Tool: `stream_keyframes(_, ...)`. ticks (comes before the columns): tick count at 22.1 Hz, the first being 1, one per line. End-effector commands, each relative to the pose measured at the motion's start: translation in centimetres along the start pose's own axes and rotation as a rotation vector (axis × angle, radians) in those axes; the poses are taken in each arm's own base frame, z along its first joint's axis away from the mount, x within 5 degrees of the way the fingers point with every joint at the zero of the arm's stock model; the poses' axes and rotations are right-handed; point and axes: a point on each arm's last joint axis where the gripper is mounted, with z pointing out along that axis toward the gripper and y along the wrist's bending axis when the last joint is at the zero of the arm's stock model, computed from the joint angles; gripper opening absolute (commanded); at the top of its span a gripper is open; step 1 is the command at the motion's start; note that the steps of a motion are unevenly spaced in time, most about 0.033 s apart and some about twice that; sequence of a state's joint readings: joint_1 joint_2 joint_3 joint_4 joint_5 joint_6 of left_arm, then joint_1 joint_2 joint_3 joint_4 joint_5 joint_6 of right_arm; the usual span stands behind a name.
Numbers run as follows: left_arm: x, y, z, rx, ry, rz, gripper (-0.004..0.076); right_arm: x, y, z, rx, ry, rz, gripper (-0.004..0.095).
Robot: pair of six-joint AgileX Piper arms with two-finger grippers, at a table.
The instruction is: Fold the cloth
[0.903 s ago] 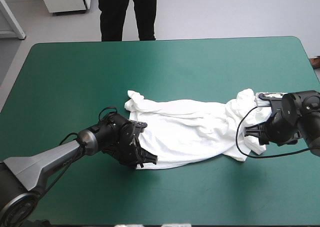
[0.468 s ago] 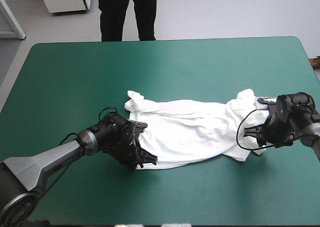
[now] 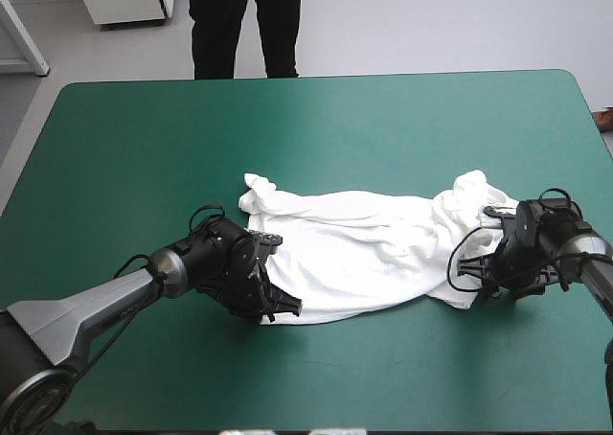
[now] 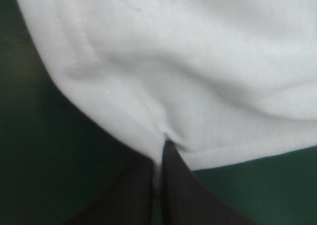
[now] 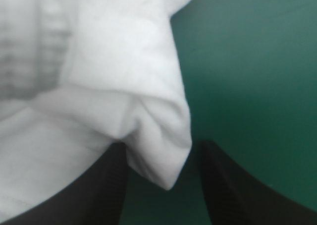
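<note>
Left fingers (image 4: 184,191) pinched on T-shirt (image 3: 364,243) hem; right fingers (image 5: 233,185) wide astride its corner

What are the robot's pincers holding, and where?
The left pincer pinches the T-shirt at its near edge. The right pincer stands open around a corner fold, gripping nothing.

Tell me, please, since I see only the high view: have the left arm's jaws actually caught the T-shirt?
Observer: Yes. The left wrist view shows the left gripper with its jaws all but shut on the T-shirt, its edge pinched at their tips.
Operator: Thank you. And the right side?
Observer: The right gripper has its jaws open and well apart. A bunched fold of the T-shirt lies between them, not yet gripped.
</note>
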State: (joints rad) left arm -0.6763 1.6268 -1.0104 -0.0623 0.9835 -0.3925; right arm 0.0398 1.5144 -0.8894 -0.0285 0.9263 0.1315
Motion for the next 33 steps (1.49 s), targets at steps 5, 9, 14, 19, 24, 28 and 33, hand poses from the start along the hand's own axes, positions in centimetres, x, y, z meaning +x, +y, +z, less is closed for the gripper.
stream_keyframes(5,-0.7,0.0,0.0,0.005,-0.067,0.011,-0.0010,-1.0,-0.1,1.1,0.005,-0.027,0.015,0.0044)
stream_keyframes(9,-0.7,-0.1,0.0,0.006,-0.068,0.011,-0.0010,-0.8,-0.1,0.8,0.004,-0.017,0.009,-0.0017)
stream_keyframes(14,-1.7,0.2,-3.9,-0.056,-0.146,0.059,-0.0010,0.8,-0.3,-4.7,-0.022,-0.148,-0.015,-0.0017)
stream_keyframes(19,-2.8,0.7,-14.4,-0.127,-0.415,0.109,-0.0010,1.1,-0.3,-16.4,-0.081,-0.535,-0.058,-0.0017)
stream_keyframes(24,-2.4,1.5,-26.1,-0.177,-0.740,0.133,-0.0010,1.4,-0.2,-28.2,-0.141,-0.898,-0.075,-0.0017)
stream_keyframes(28,0.6,3.0,-35.9,-0.164,-1.095,0.098,-0.0010,4.2,-0.7,-36.1,-0.140,-1.124,-0.103,-0.0017)
stream_keyframes(33,4.9,5.3,-42.4,-0.187,-1.379,0.052,-0.0010,7.3,-0.9,-42.2,-0.164,-1.367,-0.143,-0.0016)
